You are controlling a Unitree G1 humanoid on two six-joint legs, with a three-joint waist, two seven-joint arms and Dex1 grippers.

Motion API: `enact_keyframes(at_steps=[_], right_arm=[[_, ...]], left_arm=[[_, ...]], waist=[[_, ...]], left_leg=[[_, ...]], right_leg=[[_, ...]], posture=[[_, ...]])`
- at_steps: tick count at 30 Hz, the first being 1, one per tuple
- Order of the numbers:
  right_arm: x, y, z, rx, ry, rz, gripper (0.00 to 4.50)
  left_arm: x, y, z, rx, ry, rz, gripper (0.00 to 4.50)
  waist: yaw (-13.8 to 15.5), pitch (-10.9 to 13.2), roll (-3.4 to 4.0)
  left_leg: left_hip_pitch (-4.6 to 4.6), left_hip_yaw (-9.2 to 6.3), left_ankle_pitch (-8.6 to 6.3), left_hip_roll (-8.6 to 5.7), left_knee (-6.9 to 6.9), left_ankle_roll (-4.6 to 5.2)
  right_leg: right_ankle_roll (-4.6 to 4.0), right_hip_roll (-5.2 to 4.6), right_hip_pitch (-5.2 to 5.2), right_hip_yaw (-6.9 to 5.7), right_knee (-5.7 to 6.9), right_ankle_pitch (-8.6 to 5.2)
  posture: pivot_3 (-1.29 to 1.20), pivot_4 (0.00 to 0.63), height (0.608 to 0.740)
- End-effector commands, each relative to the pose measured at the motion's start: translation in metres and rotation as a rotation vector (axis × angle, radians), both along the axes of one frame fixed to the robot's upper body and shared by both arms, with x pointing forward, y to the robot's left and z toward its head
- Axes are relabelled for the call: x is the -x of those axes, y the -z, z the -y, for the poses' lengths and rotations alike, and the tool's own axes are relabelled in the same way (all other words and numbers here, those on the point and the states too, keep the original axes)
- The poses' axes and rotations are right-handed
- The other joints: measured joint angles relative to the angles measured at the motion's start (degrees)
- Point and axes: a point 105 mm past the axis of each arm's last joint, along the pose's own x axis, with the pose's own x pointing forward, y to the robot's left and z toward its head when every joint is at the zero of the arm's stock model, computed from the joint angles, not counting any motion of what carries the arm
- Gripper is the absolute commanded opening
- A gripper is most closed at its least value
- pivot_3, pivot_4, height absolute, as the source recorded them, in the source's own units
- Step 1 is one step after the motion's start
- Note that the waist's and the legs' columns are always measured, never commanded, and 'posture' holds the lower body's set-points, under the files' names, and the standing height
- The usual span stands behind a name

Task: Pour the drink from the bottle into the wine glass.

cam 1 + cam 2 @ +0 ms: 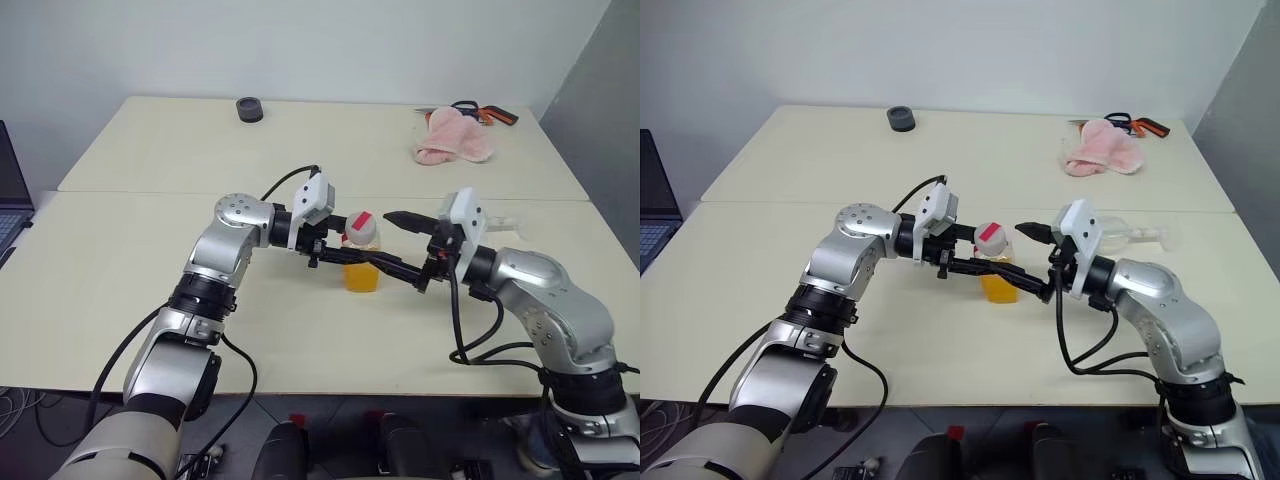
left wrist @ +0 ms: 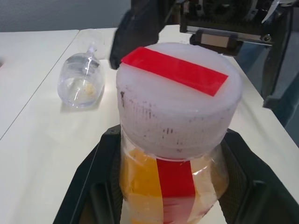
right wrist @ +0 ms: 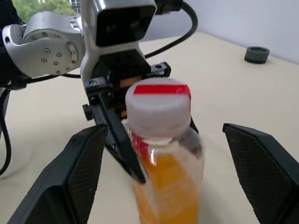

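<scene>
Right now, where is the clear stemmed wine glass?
The clear stemmed wine glass lies on its side on the table, behind the right gripper, on the robot's right.

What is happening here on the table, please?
A two-armed robot is preparing to pour a drink. Its left gripper is shut on the bottle, which stands upright on the table with its white cap on. The right gripper is open, its fingers on either side of the bottle near the cap without touching it. The wine glass lies on its side behind the right arm, so nothing is poured yet.
</scene>
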Motion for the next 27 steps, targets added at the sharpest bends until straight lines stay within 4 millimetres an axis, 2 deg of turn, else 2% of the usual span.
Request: enact_keyframes(at_steps=[1, 5, 8, 14, 27], right_arm=[[0.011, -0.017, 0.008, -0.001, 0.032, 0.08, 4.21], [0.02, -0.024, 0.011, 0.007, 0.098, 0.147, 4.21], [0.023, -0.031, 0.004, -0.01, 0.152, 0.204, 4.21], [0.016, -0.029, -0.015, 0.006, 0.227, 0.277, 4.21], [0.002, -0.029, -0.031, 0.022, 0.26, 0.329, 4.21]], left_arm=[[-0.002, -0.008, -0.001, 0.015, -0.009, 0.043, 2.17], [-0.003, -0.008, -0.001, 0.017, -0.013, 0.041, 2.17], [-0.003, -0.007, -0.001, 0.016, -0.012, 0.037, 2.17], [-0.005, -0.007, 0.003, 0.016, 0.0, 0.033, 2.17], [-0.006, -0.007, 0.004, 0.003, 0.019, 0.033, 2.17]], waist=[[0.0, 0.0, 0.0], [0.0, 0.0, 0.0], [0.0, 0.0, 0.0], [0.0, 0.0, 0.0], [0.0, 0.0, 0.0]], left_leg=[[0.0, 0.0, 0.0, 0.0, 0.0, 0.0], [0.0, 0.01, 0.0, 0.0, 0.0, 0.0], [0.02, -0.01, 0.0, 0.0, 0.0, 0.0], [0.02, -0.01, 0.0, -0.01, 0.01, 0.0], [0.01, -0.02, 0.0, 0.0, 0.03, 0.0]], right_leg=[[0.0, 0.0, 0.0, 0.0, 0.0, 0.0], [0.0, 0.0, 0.0, 0.01, 0.0, 0.0], [0.0, 0.01, 0.0, 0.01, 0.03, 0.0], [0.01, 0.01, 0.0, 0.0, 0.03, 0.0], [0.01, 0.01, 0.0, -0.02, 0.03, 0.0]], posture=[[0.0, 0.15, 0.74], [0.0, 0.15, 0.74], [0.0, 0.15, 0.74], [0.0, 0.15, 0.74], [0.0, 0.15, 0.74]])
